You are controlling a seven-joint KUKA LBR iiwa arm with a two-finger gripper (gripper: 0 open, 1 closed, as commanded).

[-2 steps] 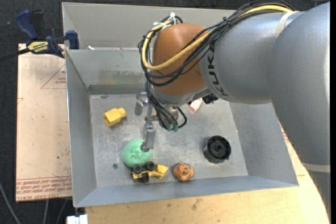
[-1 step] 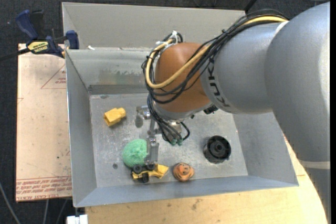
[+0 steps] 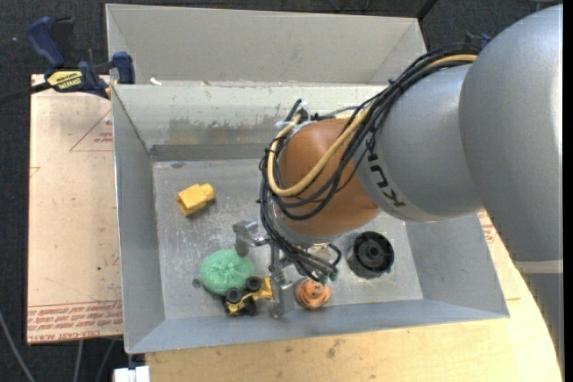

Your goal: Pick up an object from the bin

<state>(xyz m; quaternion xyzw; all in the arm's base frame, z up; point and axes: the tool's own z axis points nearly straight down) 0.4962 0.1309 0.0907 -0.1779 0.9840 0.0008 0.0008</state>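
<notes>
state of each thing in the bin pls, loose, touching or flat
yellow plastic block, loose at left, touching nothing
green crumpled soft lump, resting against the small yellow and black toy vehicle
small yellow and black toy vehicle, loose, beside the end effector
small orange rounded piece, loose, beside the end effector
black round ridged disc, lying flat, apart from the rest
end effector, low between vehicle and orange piece

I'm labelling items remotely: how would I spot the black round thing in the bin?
Find the grey metal bin, then the view's right part of its floor, beside the arm's orange cover. The black round thing lies there. Unlike the orange thing nearby, it is dark and ring-shaped.
</notes>
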